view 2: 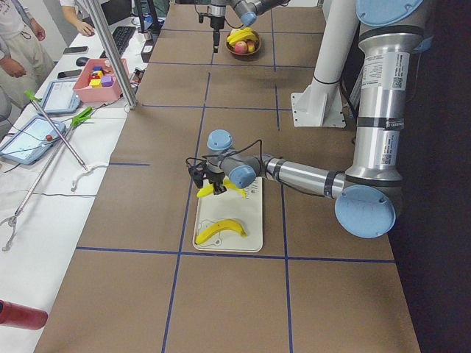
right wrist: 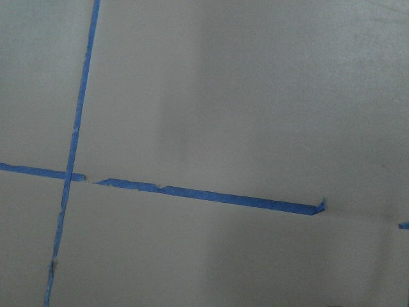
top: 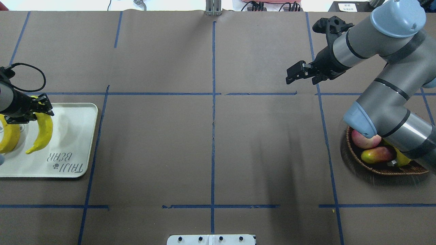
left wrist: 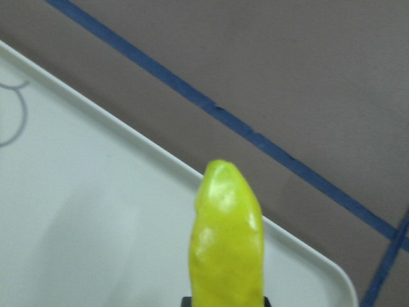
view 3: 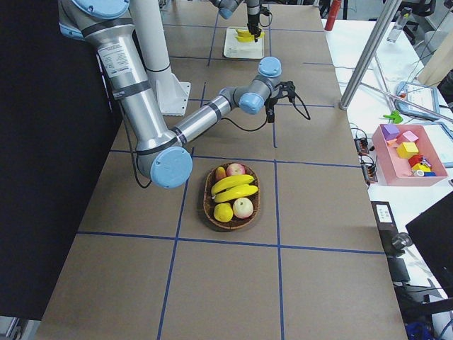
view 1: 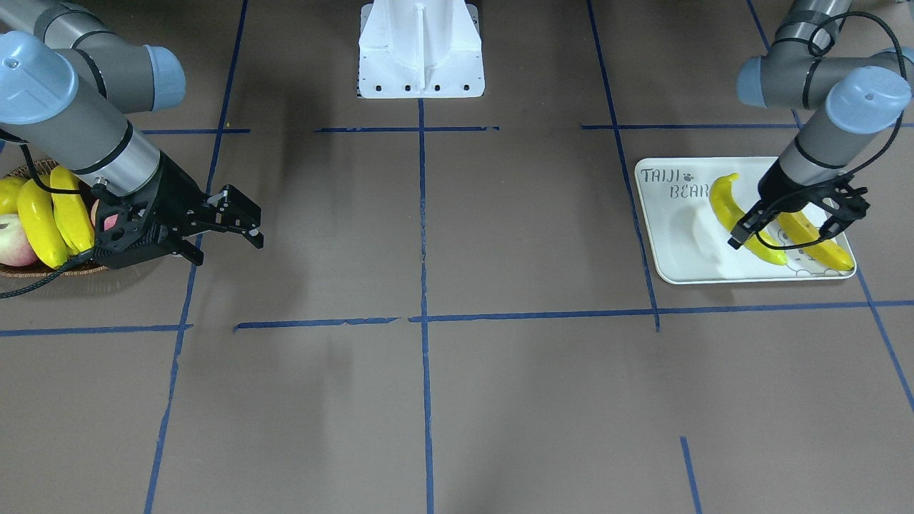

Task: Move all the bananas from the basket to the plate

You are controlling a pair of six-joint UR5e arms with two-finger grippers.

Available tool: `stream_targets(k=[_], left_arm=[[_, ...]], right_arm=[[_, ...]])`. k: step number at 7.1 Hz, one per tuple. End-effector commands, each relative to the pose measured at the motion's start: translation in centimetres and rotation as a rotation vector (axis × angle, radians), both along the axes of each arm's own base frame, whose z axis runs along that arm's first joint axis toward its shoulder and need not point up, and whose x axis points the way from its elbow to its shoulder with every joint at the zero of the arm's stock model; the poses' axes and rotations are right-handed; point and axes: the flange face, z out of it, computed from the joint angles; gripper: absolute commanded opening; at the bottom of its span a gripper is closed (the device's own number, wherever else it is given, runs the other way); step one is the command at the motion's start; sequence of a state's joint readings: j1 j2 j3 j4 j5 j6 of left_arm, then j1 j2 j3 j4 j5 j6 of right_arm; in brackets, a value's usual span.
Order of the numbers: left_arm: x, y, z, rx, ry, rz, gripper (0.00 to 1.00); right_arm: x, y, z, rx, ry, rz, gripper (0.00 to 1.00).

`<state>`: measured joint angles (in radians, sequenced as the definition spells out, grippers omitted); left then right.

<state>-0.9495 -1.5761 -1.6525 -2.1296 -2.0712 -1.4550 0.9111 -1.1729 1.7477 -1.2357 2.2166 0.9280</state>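
The left gripper (view 1: pixel 742 234) is clamped around the middle of a yellow banana (view 1: pixel 727 198), which hangs just above the white "TAIJI BEAR" plate (view 1: pixel 675 243) at one end of the bench (view 1: pixel 500 392). A second banana (view 1: pixel 821 248) lies on the plate beside it. At the other end, two more bananas (view 3: pixel 237 193) sit in the wicker basket (top: pixel 385 170) beside an apple (view 3: pixel 243 207). The right gripper (view 1: pixel 223 232) hovers over bare bench nearby, fingers spread apart.

left claw (top: pixel 40 108) closed on banana (top: pixel 44 131), low | right claw (view 1: pixel 227 244) open, hovering
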Motion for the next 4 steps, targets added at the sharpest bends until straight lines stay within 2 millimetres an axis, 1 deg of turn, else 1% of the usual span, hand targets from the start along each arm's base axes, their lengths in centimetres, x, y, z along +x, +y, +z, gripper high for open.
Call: stream_targets(k=[1,2,3,4], left_arm=[[-1.5,0.0,3.3,-0.024,-0.046,-0.008,0.10],[-2.5,0.7,5.2,-0.014,-0.071,0.027,0.19],[-3.5,0.8,6.1,0.017,-0.090,0.059,0.99],[-5.2,0.0,5.7,0.029,-0.088,0.030,1.00]], right_arm=[[0.2,0.0,-0.2,0.004,-0.001,0.002,1.00],[0.2,0.0,-0.1,0.003,0.001,0.001,1.00],[0.2,0.0,0.0,0.003,0.001,0.001,1.00],[0.7,0.2,0.9,-0.007,0.008,0.006,1.00]])
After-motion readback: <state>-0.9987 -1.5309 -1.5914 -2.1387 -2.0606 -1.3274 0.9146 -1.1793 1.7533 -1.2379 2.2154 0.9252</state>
